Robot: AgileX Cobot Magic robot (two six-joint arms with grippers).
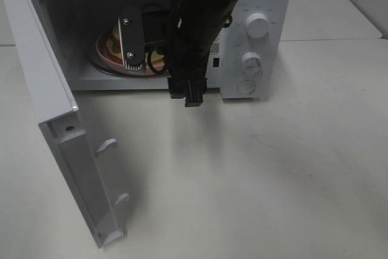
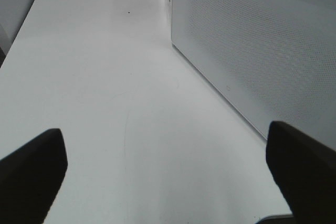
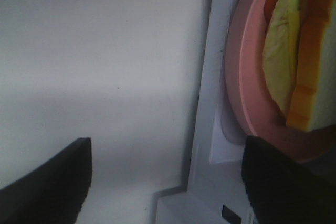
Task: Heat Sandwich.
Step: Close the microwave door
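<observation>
Black fingers (image 3: 47, 182) of the right gripper (image 3: 167, 148) are being held spread, empty, just beside the pink round plate (image 3: 247, 77) bearing the thick white-bread sandwich (image 3: 307, 66) inside the white microwave oven (image 1: 279, 59), so the rim is risking being clipped on withdrawal; left gripper (image 2: 165, 156) likewise spread, empty.

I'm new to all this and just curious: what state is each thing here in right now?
Microwave door: swung wide open.
Sandwich: on its pink plate, inside the microwave.
Left gripper: open, empty.
Right gripper: open, empty.
</observation>
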